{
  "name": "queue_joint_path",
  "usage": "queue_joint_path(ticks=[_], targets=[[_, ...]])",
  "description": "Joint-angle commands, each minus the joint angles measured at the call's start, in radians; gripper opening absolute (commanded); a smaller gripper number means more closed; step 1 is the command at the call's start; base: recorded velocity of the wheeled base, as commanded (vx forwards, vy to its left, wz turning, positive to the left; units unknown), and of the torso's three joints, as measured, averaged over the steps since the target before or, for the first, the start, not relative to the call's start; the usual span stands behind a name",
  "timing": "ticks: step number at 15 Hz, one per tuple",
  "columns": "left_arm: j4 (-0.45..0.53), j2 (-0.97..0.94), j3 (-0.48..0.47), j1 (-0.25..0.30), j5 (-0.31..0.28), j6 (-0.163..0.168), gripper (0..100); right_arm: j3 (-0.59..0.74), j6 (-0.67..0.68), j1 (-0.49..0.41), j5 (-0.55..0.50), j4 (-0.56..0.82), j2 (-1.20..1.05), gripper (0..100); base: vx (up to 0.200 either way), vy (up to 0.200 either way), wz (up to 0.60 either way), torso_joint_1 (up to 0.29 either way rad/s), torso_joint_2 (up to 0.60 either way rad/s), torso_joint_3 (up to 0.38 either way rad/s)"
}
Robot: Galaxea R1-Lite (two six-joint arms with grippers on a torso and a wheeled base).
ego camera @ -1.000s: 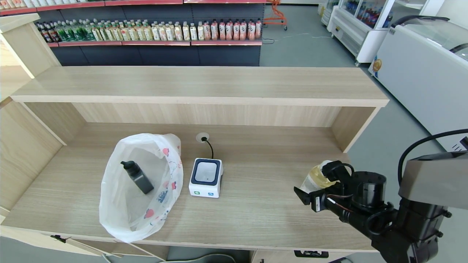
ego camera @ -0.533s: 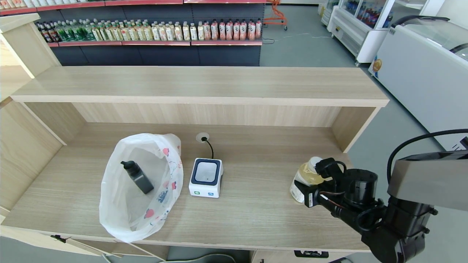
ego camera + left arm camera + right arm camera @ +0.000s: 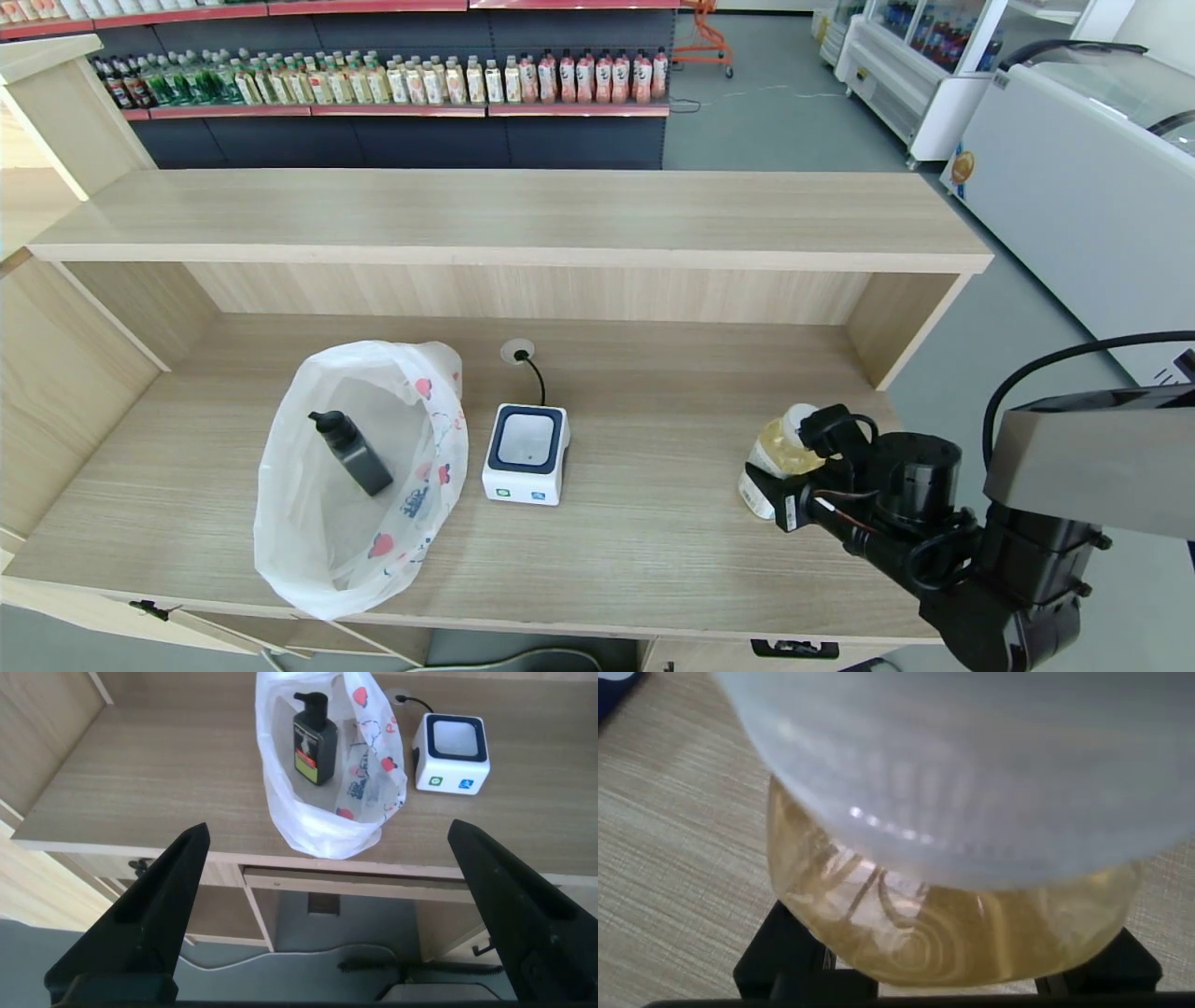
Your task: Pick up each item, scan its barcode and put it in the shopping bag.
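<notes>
Gripping a white-capped amber bottle [image 3: 780, 448] in the right end effector [image 3: 794, 464] — barcode scanner [image 3: 526, 455] well to its left, shopping bag [image 3: 308, 523] beyond; left end effector [image 3: 327, 915] spread open.

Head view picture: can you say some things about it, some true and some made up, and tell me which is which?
1. The black bottle lies inside the shopping bag. True.
2. The scanner sits inside the bag. False: it stands on the counter, beside the bag.
3. The right end effector grips a yellow bottle. True.
4. The left end effector is shut on a bottle. False: its fingers are wide apart with nothing between them.
</notes>
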Motion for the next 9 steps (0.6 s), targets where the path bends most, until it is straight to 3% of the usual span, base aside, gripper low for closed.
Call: queue_joint_path(ticks=[1, 3, 5, 6, 9], targets=[[0.000, 0.000, 0.000, 0.000, 0.000, 0.000, 100, 0.005, 0.007, -0.003, 0.011, 0.010, -0.050, 0, 0.000, 0.000, 0.00, 0.000, 0.00, 0.000], [0.000, 0.000, 0.000, 0.000, 0.000, 0.000, 100, 0.005, 0.089, -0.041, 0.145, 0.094, -0.193, 0, 0.000, 0.000, 0.00, 0.000, 0.00, 0.000], [0.000, 0.000, 0.000, 0.000, 0.000, 0.000, 100, 0.001, 0.154, -0.084, 0.301, 0.292, -0.348, 0, 0.000, 0.000, 0.00, 0.000, 0.00, 0.000], [0.000, 0.000, 0.000, 0.000, 0.000, 0.000, 100, 0.005, 0.197, -0.110, 0.451, 0.376, -0.426, 0, 0.000, 0.000, 0.00, 0.000, 0.00, 0.000], [0.000, 0.000, 0.000, 0.000, 0.000, 0.000, 100, 0.047, 0.281, -0.103, 0.642, 0.402, -0.501, 0, 0.000, 0.000, 0.00, 0.000, 0.00, 0.000]])
